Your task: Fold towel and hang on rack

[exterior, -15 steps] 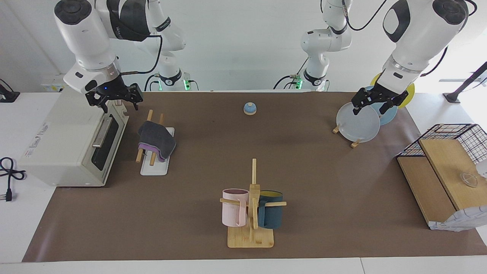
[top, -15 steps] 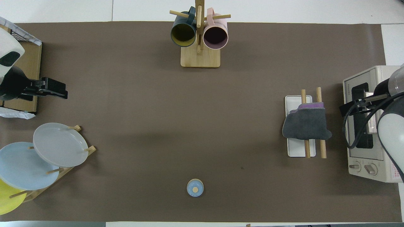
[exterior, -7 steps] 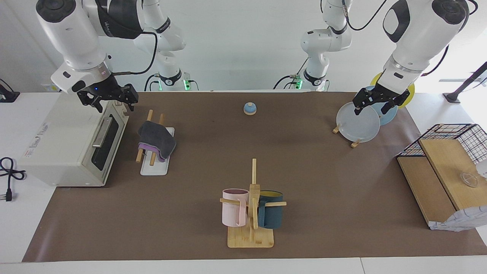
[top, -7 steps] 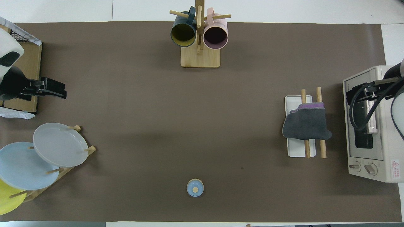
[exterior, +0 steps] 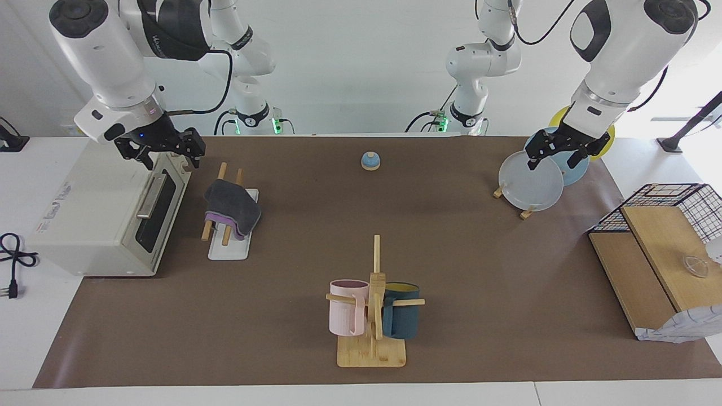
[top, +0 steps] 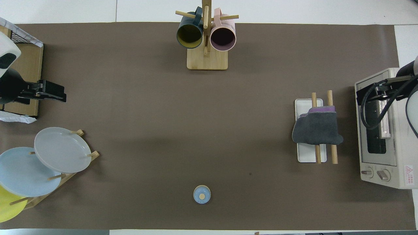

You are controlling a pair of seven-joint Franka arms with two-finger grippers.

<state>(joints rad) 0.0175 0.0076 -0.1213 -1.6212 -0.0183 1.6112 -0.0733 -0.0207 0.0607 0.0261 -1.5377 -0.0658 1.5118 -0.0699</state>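
Small round blue bell with a wooden knob (exterior: pixel 370 160) sits closest to the robots, mid-table. Wooden stand of round plates, grey, pale blue and yellow (exterior: pixel 531 183), at the left arm's end. Left gripper (exterior: pixel 555 156) hangs over the grey plate, fingers spread, nothing held. Right gripper (exterior: pixel 167 155) hovers over the boxy cream toaster oven (exterior: pixel 107 214) at the right arm's end; fingers apart, empty.

Just beside the oven's door: rack of two light wooden rods on a flat white rectangular base (exterior: pixel 228 248). Soft cloth towel, grey face out with a purple edge showing (exterior: pixel 232 207), lies folded and draped over both rods, covering their middle, rod ends bare either side. Neither gripper touches it.

Farther out, black wire basket with wooden boards (exterior: pixel 660 237) at the left arm's end. Farthest, centre: wooden mug tree with one pink and one dark blue mug (exterior: pixel 372 316).
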